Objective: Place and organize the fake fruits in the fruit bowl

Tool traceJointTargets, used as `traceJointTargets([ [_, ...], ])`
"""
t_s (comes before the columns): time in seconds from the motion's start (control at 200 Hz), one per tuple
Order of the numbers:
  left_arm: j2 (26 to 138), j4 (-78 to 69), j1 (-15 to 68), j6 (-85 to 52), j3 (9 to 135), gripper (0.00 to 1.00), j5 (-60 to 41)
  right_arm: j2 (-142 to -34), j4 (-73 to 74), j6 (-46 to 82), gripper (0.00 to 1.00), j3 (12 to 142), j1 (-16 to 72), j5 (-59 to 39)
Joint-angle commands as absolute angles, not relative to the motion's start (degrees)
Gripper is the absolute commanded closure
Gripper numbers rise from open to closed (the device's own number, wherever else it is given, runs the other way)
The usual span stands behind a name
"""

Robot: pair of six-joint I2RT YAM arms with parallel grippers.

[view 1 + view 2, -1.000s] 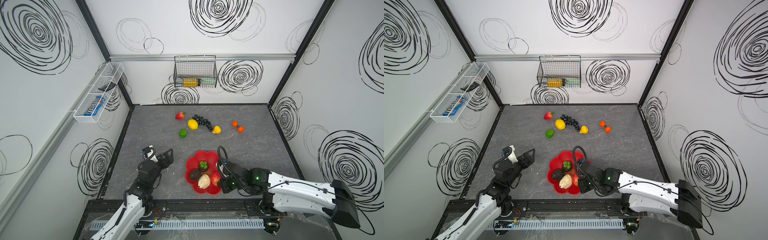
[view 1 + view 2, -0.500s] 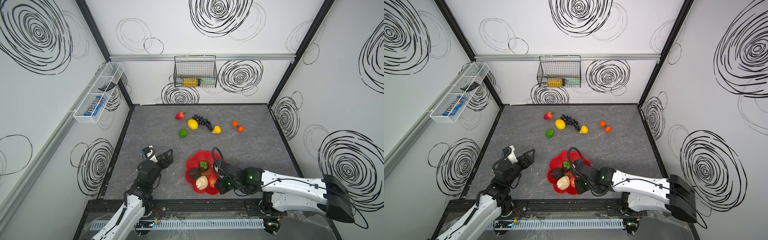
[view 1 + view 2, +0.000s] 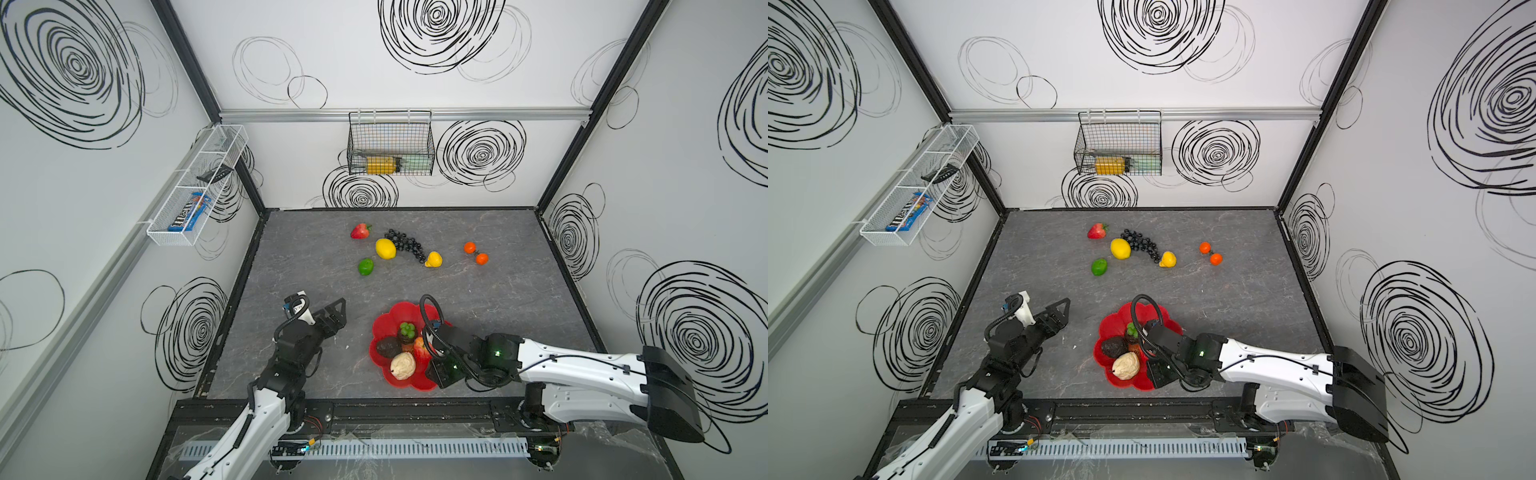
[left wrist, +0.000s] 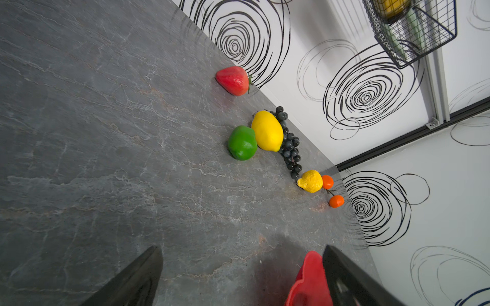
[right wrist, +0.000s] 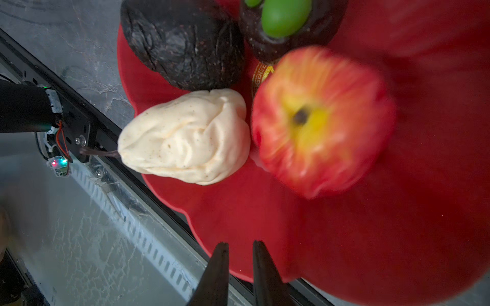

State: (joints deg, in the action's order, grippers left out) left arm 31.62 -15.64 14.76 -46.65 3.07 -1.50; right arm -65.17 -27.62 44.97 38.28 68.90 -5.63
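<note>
fruit bowl [image 3: 397, 309] carries avocado [image 5: 183, 42] at 9 o'clock, mangosteen [image 5: 281, 21] at 12, beige lumpy fruit [image 5: 185, 137] at 6, red apple [image 5: 322, 120] at 3, packed close. right gripper [image 5: 240, 245] sits at the bowl's 4 o'clock rim, tips narrowly parted, empty; the apple lies free just beyond them. left gripper [image 4: 241, 249] is spread wide, empty, at the bowl's 9 o'clock. strawberry [image 3: 360, 231], lime [image 3: 365, 266] and grapes [image 3: 407, 244] lie well apart at 12 o'clock.

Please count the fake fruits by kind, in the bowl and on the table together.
apple: 1
strawberry: 1
lemon: 2
lime: 1
avocado: 1
beige lumpy fruit: 1
grape bunch: 1
orange: 2
mangosteen: 1
Total: 11
</note>
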Motion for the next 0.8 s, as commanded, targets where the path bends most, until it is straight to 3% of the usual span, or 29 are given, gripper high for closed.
traceJointTargets([
  [0.0,31.82,-19.29,14.15,-46.93,2.29,0.02,-1.97,-64.57,-28.89,44.67,0.74,40.49,69.41,-4.06],
  [0.33,32.33,-19.58,14.06,-46.93,2.29,0.02,-2.1,-61.56,-33.2,43.05,0.66,42.9,68.52,2.77],
  [0.485,32.43,-19.81,14.05,-46.94,2.29,0.02,-2.19,-57.62,-33.67,42.29,0.54,42.39,65.8,10.56],
  [0.615,32.74,-19.8,14.06,-46.95,2.37,0.02,-2.26,-56.84,-29.33,42.36,0.42,40.46,59.03,8.75],
  [0.791,32.7,-19.84,14.06,-46.85,2.37,0.02,-2.45,-60.65,-22.16,41.97,0.33,39.13,51.28,5.5],
])
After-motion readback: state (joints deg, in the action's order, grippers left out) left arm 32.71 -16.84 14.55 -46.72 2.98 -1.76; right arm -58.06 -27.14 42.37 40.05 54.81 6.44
